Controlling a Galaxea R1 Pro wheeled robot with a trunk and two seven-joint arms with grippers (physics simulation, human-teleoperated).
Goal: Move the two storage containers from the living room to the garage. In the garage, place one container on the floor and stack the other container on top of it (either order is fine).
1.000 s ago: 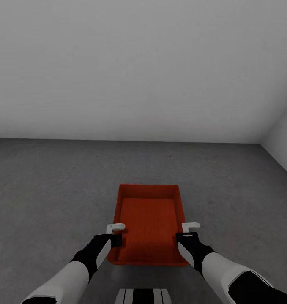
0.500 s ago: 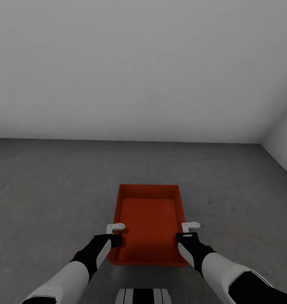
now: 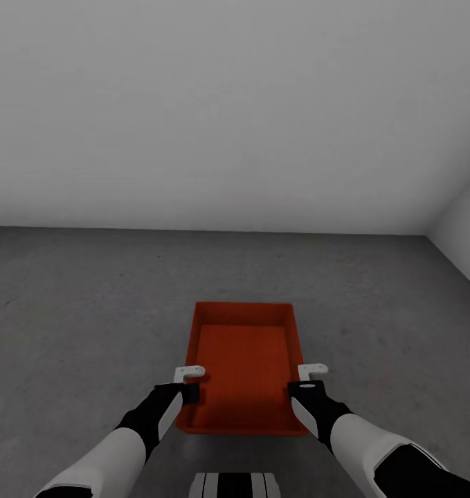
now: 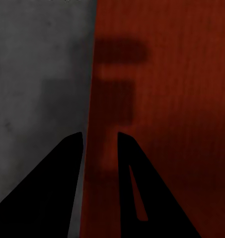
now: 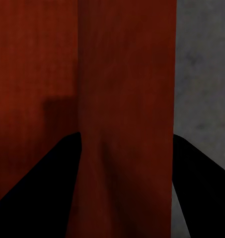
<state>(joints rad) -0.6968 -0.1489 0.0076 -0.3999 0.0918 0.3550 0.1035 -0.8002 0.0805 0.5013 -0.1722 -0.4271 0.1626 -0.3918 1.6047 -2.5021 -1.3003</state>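
Note:
One orange-red storage container (image 3: 243, 360) lies open-topped, low over the dark grey concrete floor (image 3: 89, 311), straight ahead of me. My left gripper (image 3: 187, 389) straddles its left wall near the close end. In the left wrist view this gripper (image 4: 100, 134) has its fingers close together over the wall's edge, red container (image 4: 182, 99) on one side and floor (image 4: 37, 74) on the other. My right gripper (image 3: 306, 384) is at the right wall. In the right wrist view it (image 5: 126, 134) holds its fingers wide apart, with the wall (image 5: 124, 89) between them. The second container is out of view.
A plain white-grey wall (image 3: 228, 104) closes the room beyond the container and meets a side wall (image 3: 466, 235) at the far right. Bare concrete spreads on all sides of the container. My own base (image 3: 235, 484) shows at the bottom edge.

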